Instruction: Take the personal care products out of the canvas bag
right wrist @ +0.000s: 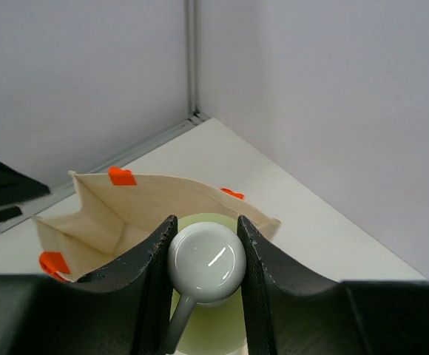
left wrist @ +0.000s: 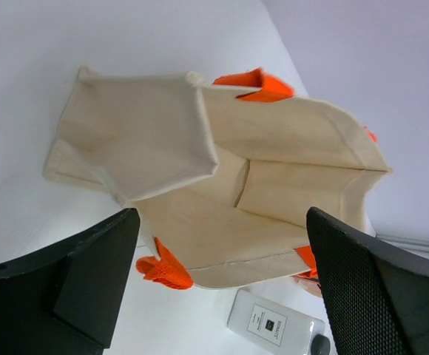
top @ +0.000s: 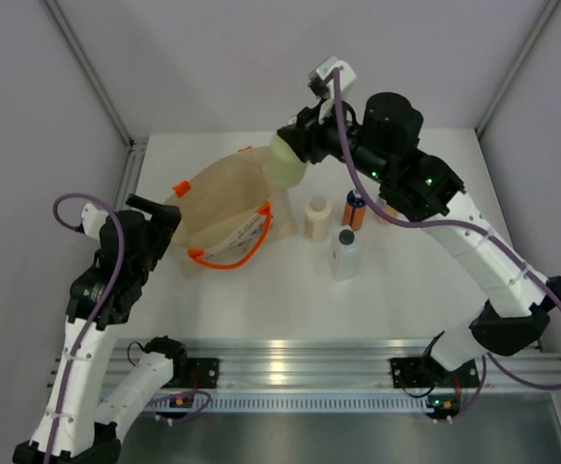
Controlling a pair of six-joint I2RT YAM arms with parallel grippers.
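Observation:
The beige canvas bag with orange handles stands at the table's middle left, its mouth open toward the camera above. My right gripper hovers over the bag's far right corner, shut on the white pump cap of a yellow-green bottle that hangs clear of the rim. The bag's mouth shows below that bottle. My left gripper is at the bag's left side, open, its wide-spread fingers either side of the bag without gripping it.
Three bottles stand right of the bag: a cream squat one, an orange one with a dark-blue top and a clear one with a dark cap, which also shows lying low in the left wrist view. Walls enclose the table.

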